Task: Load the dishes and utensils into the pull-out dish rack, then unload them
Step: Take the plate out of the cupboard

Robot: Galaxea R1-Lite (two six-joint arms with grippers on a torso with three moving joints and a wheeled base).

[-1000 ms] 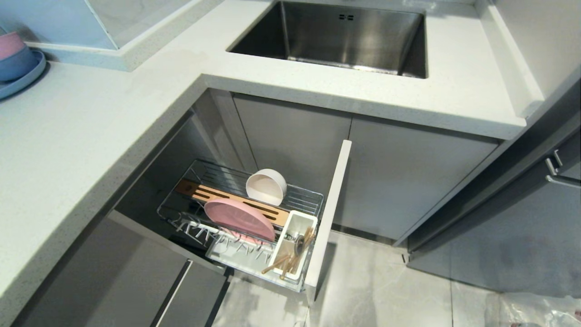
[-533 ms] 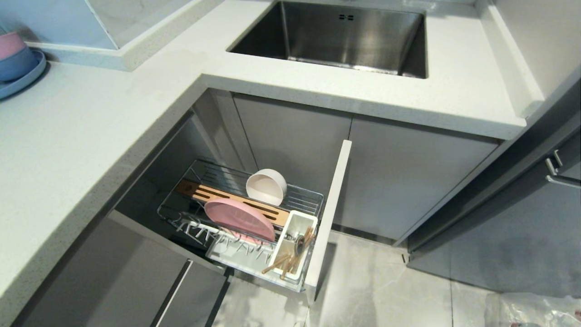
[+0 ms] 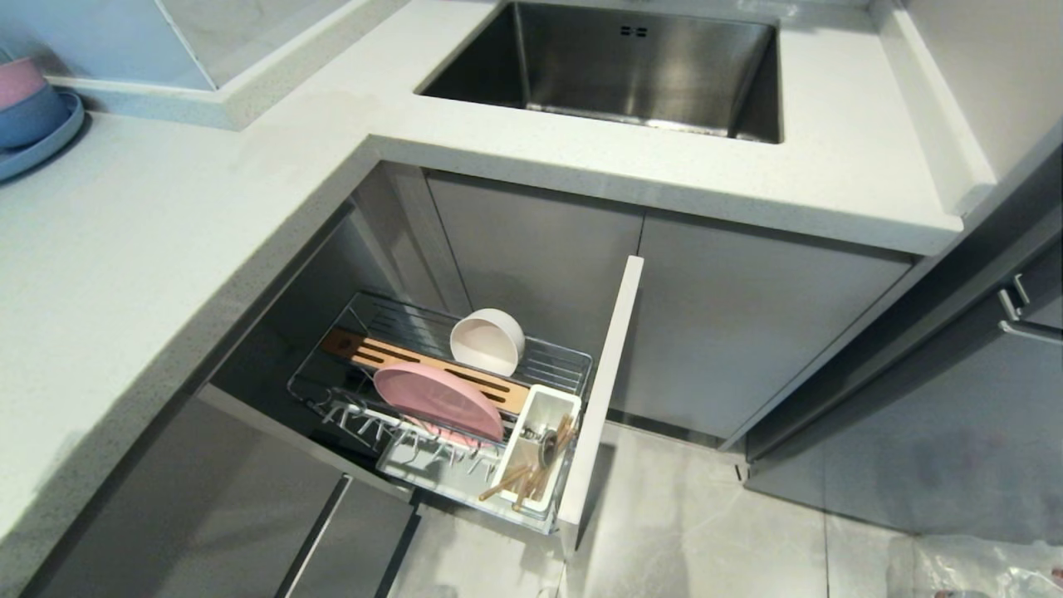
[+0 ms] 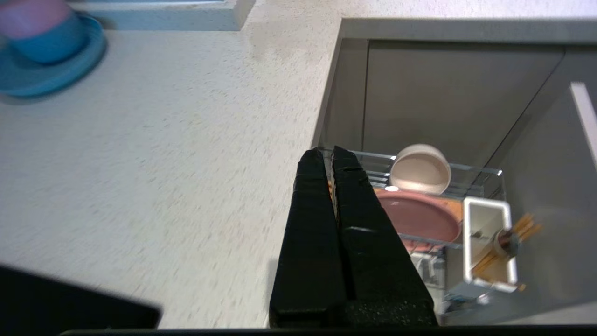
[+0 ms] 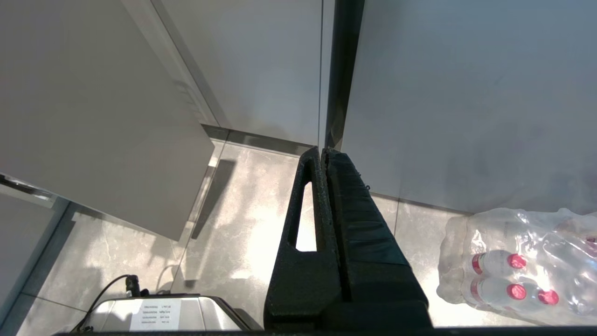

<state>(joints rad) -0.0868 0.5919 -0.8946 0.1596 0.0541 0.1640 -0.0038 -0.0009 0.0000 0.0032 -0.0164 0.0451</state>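
Note:
The pull-out dish rack (image 3: pixel 573 370) stands pulled out below the counter corner. In it the salmon-pink plate (image 3: pixel 438 402) leans on edge against the wires, and the cream-white bowl (image 3: pixel 487 340) rests on its side behind the wooden strip. The chopsticks (image 3: pixel 531 480) and the spoon (image 3: pixel 546 444) stick out of the white utensil cup (image 3: pixel 533 428). My left gripper (image 4: pixel 326 154) hovers shut and empty above the counter edge, with the plate (image 4: pixel 419 215), bowl (image 4: pixel 419 169) and chopsticks (image 4: pixel 522 231) below it. My right gripper (image 5: pixel 322 151) hangs shut and empty over the floor. Neither arm shows in the head view.
A steel sink (image 3: pixel 614 62) is set in the counter (image 3: pixel 149 249). A blue plate with stacked pink and blue bowls (image 3: pixel 29 112) sits at the counter's far left. A pack of water bottles (image 5: pixel 522 261) lies on the floor to the right.
Nothing has visibly changed in the head view; the rack and its contents stay put.

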